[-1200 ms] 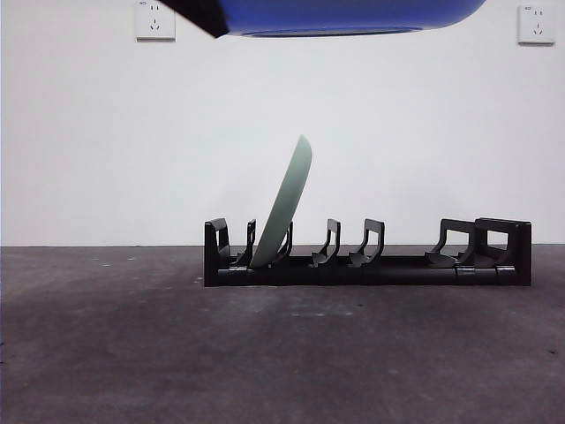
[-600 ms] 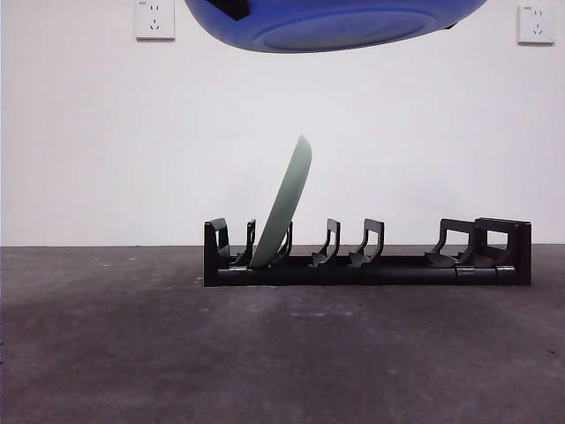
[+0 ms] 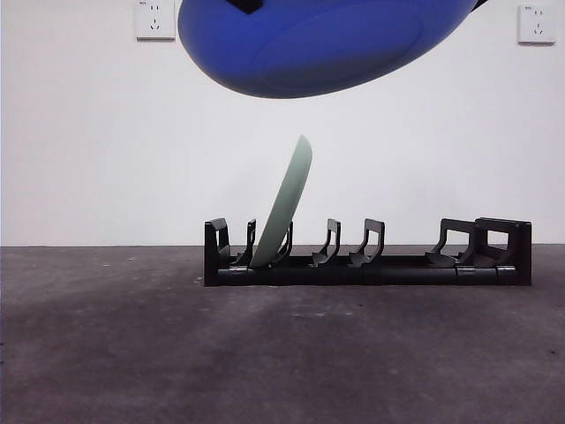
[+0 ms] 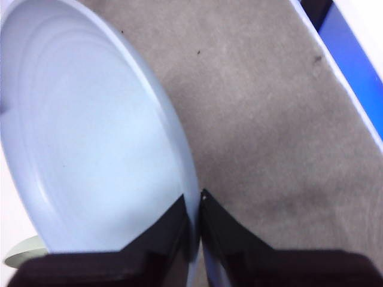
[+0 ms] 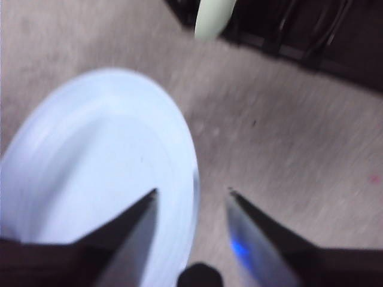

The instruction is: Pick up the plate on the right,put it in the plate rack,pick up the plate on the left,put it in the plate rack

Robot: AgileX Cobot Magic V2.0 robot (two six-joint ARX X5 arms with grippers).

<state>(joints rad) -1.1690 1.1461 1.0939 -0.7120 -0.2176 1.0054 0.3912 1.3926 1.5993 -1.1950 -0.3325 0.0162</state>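
Tabletop (image 3: 106,353), dark grey and mottled, fills the lower part of the front view, with a white wall (image 3: 88,159) behind it. Largest of the things is the blue plate (image 3: 318,44), hanging tilted at the top centre of the front view, its underside towards the camera, well above the rack and touching nothing on the table. In the left wrist view its pale inside fills the left half of the frame (image 4: 90,131), and the left gripper (image 4: 197,206) is clenched on its rim, one black jaw on each face of the edge. In the right wrist view the same plate (image 5: 102,173) lies at the lower left, and the right gripper (image 5: 191,194) is released: its jaws stand apart, the left one over the plate's inner face near the rim; whether it touches I cannot tell, since that view is blurred.

Next in size, the plate rack (image 3: 366,261) sits low on the table at centre right of the front view, long and black, with curved upright dividers and blocky ends. A pale green plate (image 3: 284,208) stands on edge in a slot near the rack's left end, leaning to the right at the top. Two white wall sockets (image 3: 154,19) sit in the upper corners of the front view
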